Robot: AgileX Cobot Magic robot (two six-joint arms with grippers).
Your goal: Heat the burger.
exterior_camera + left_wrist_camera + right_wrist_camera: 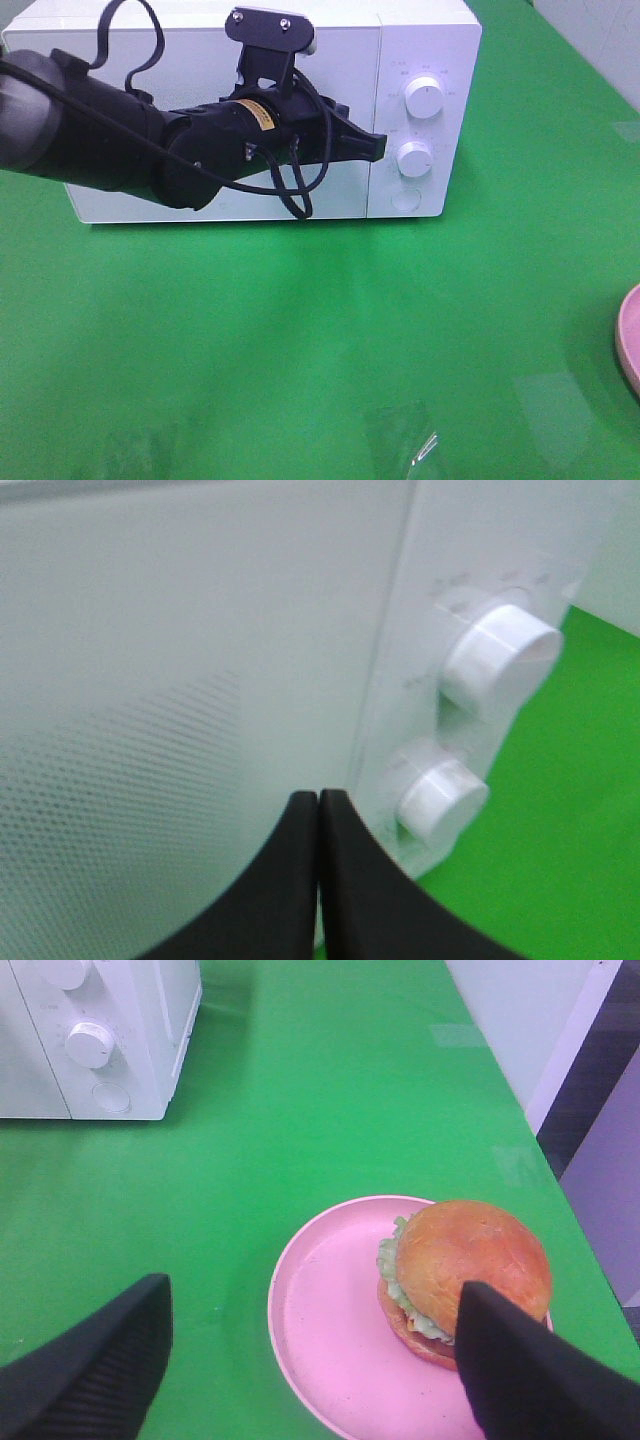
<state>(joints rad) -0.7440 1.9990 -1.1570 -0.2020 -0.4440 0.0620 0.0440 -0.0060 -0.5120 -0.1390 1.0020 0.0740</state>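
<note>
A green table (300,340) is seen, on which a white microwave (430,60) is set at the far side. Well apart from the microwave, toward the near right edge, a pink plate (330,1340) is laid directly on the green surface.

White microwave (200,120) – pink plate (330,1330)
</note>
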